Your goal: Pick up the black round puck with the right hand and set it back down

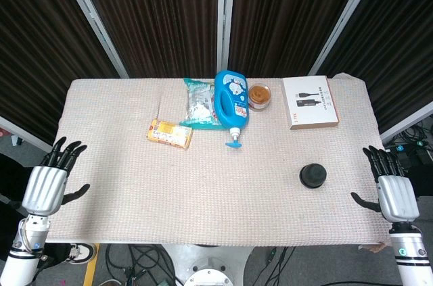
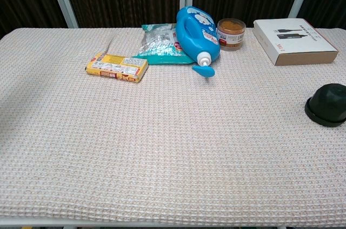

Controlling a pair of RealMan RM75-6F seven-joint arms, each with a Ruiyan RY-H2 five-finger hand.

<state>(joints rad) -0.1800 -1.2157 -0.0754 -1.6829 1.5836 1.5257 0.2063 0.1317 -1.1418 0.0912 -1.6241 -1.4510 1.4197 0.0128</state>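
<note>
A robot test lab, by the look of it — dark pleated curtains (image 1: 162, 15) on grey metal frame posts (image 1: 223, 15) close off the far edge of a table under a beige waffle-weave cloth (image 1: 203, 191), and loose cables (image 1: 145, 259) trail on the floor below its near edge.

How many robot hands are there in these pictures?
2. The left hand hovers at the table's left edge, the right hand at its right edge near the black puck. Both have fingers spread, holding nothing.
</note>
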